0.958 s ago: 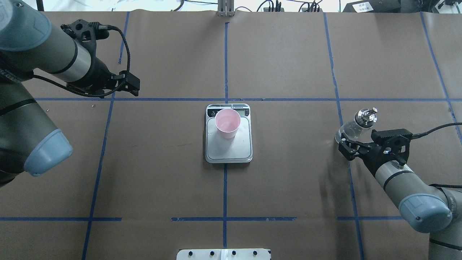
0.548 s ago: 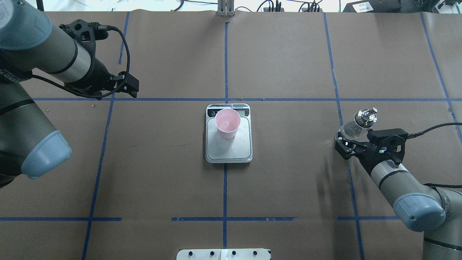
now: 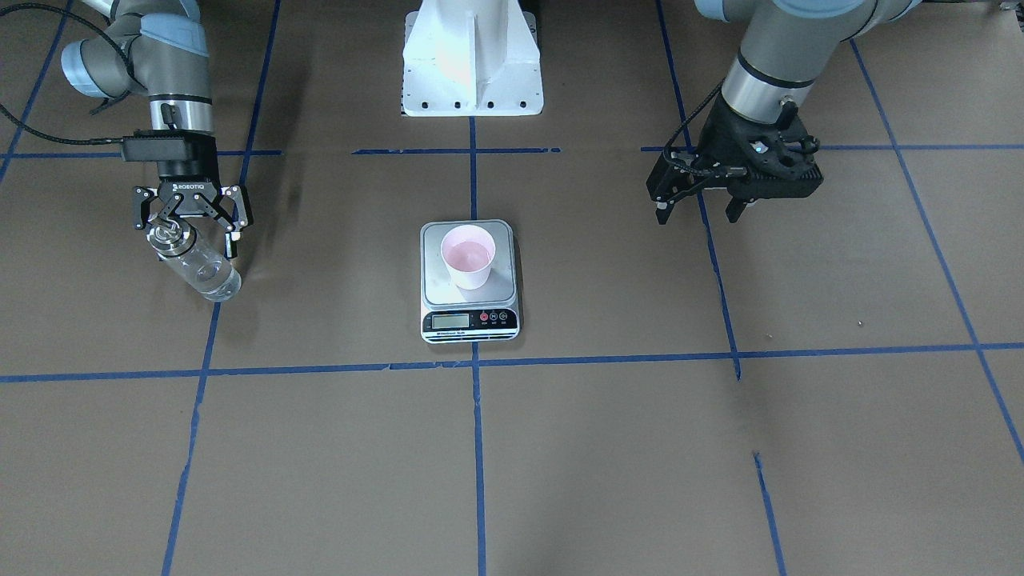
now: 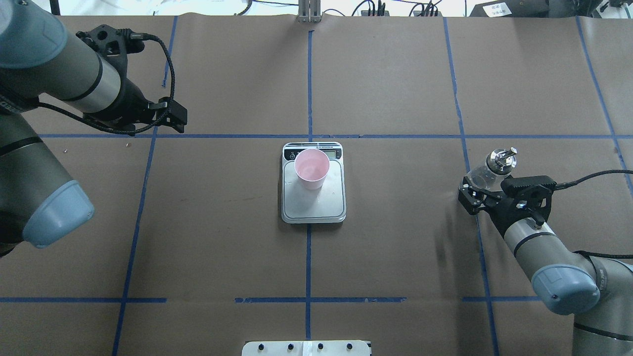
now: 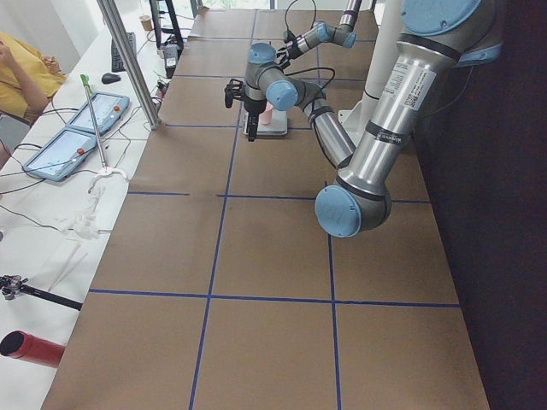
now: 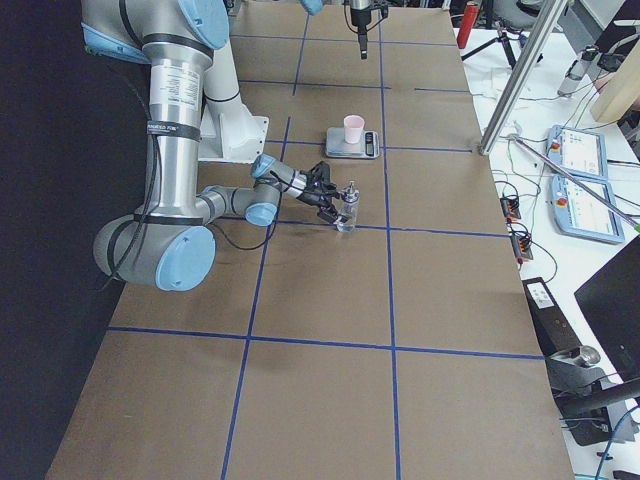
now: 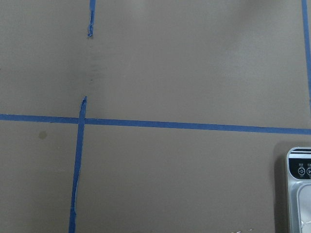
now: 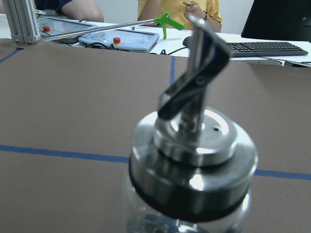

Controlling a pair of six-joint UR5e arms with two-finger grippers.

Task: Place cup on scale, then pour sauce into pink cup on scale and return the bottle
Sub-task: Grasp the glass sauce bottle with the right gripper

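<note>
The pale pink cup (image 4: 311, 168) stands upright on the far part of the scale's steel plate (image 4: 316, 207); it also shows in the front view (image 3: 468, 254) behind the scale's black display strip (image 3: 470, 320). The clear glass bottle (image 4: 487, 170) with its silver cap (image 8: 194, 160) stands on the table at the right. My right gripper (image 3: 190, 234) is open, its jaws on either side of the bottle (image 3: 200, 268); I see no grip on it. My left gripper (image 3: 700, 210) is open and empty, held above the table far left of the scale (image 7: 299, 194).
Brown paper with blue tape lines covers the table (image 4: 395, 247). The white robot base (image 3: 472, 56) stands on the near side of the scale. Operators' tablets and a keyboard (image 8: 272, 47) lie beyond the far edge.
My right gripper has moved in closer to the bottle. My left arm has drifted slightly back and to the left. Cup, scale and bottle have not moved.
</note>
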